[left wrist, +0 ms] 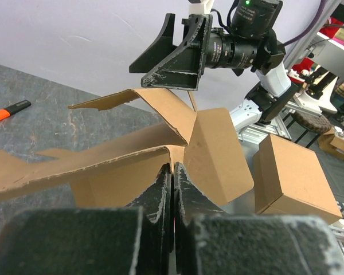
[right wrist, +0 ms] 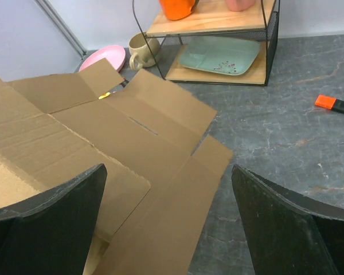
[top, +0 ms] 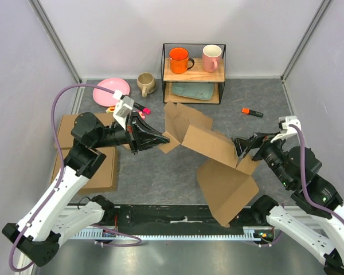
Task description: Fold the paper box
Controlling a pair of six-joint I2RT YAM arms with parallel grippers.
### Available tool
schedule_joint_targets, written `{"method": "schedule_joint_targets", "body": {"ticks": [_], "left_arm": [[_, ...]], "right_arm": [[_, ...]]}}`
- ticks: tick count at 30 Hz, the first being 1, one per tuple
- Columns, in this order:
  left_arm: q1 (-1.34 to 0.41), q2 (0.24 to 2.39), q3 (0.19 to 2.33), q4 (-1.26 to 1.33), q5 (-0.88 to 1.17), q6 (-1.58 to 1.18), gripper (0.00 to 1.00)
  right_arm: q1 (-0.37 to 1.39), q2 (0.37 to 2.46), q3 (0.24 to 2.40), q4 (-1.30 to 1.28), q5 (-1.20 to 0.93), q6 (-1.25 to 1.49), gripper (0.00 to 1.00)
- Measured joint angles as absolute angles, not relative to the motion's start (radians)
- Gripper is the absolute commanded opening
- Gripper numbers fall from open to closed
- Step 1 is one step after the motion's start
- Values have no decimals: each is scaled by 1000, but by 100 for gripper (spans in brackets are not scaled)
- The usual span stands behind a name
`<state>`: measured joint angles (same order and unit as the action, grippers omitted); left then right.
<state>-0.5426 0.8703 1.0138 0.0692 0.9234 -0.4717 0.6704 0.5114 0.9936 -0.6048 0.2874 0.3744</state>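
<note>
My left hand [top: 163, 138] is clenched on a flap of the paper box [top: 206, 140], my right hand [top: 244, 148] is wide open, and I think most folds are still left.

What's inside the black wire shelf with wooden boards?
Upper wooden board holds orange mug and pink mug; below, pale green square plate, rear hidden by that board.

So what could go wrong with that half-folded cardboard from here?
1. The left pincer is shut on a thin edge of the paper box, so the sheet could slip free or tear.
2. The right pincer stands open, holding nothing, so the raised cardboard may sag or bend off its creases.
3. A far flap lies close to the wire shelf; a swing might bump it.
</note>
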Motion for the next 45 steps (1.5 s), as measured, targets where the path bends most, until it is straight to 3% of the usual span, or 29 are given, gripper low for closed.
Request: {"method": "schedule_joint_targets", "body": {"ticks": [12,19,27,37,45], "left_arm": [[-543,871,1082,44,891,-416,2],[-540,843,1042,463,861,-494,2],[-540,960,1175,896,896,-768,2],[-540,1230,1476,1245,928,-1201,2],[-510,1372,1382,1311,925,-1470,2]], "right_arm": [[670,437,996,-599,295,433,98],[670,487,1083,-647,538,521,98],[670,558,1031,-638,565,608,98],[670,515,1028,-585,576,631,98],[670,455,1219,-604,631,550,98]]}}
